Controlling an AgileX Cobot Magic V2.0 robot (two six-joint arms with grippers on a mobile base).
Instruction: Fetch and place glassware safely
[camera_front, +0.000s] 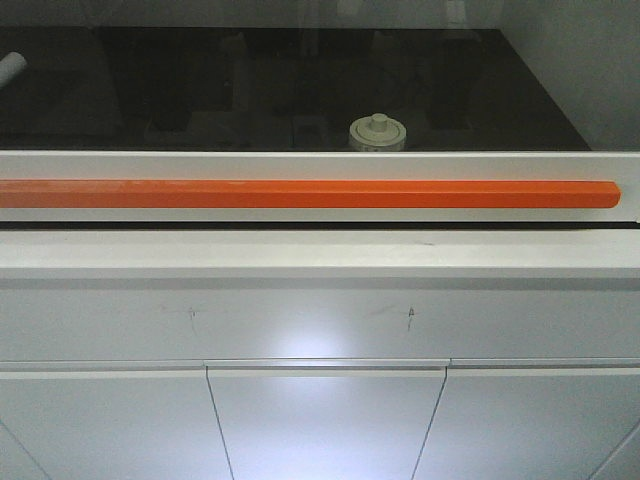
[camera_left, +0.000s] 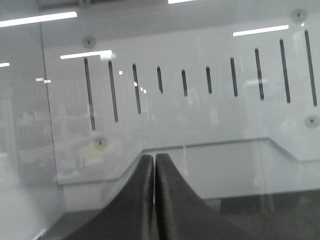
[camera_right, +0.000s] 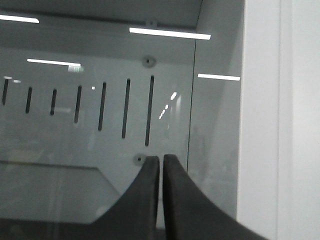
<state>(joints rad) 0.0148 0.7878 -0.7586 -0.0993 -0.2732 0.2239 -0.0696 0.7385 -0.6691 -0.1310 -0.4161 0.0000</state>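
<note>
jar (camera_front: 377, 132) on dark worktop (camera_front: 150, 90), orange bar (camera_front: 300, 194) across front | left gripper (camera_left: 154, 159) clenched, empty | right gripper (camera_right: 161, 159) clenched, empty

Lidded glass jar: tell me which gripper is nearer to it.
Cannot tell. The jar shows only in the front view, behind the orange bar, with neither arm there. The left gripper and right gripper, both shut, face the slotted back wall, jar unseen.
</note>
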